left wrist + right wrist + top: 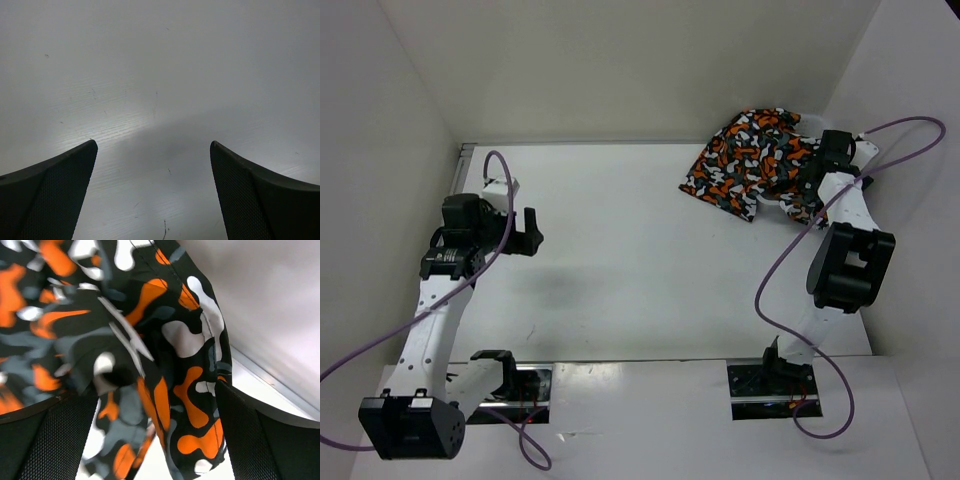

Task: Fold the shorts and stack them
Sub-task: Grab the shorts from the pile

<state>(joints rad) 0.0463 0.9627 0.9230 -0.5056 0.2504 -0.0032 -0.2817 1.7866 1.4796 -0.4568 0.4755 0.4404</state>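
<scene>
The shorts [752, 160] lie crumpled in the table's [620, 270] far right corner. The right hand [812, 172] is on them, fingers apart with cloth bunched between. The left hand [528, 232] hangs over bare table, fingers spread.

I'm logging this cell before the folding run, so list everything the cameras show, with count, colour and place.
soft fabric shorts with camouflage print: one; orange, black, grey and white; crumpled at the table's far right corner
flat white table: one; white; fills the middle of the top view
plain white walls: three; white; left, far and right sides of the table
thin purple cables: two; purple; one looping along each arm
left arm: one; white and black; left side, jaws open over bare table
right arm: one; white and black; right side, reaching to the shorts, jaws open with fabric between them
</scene>
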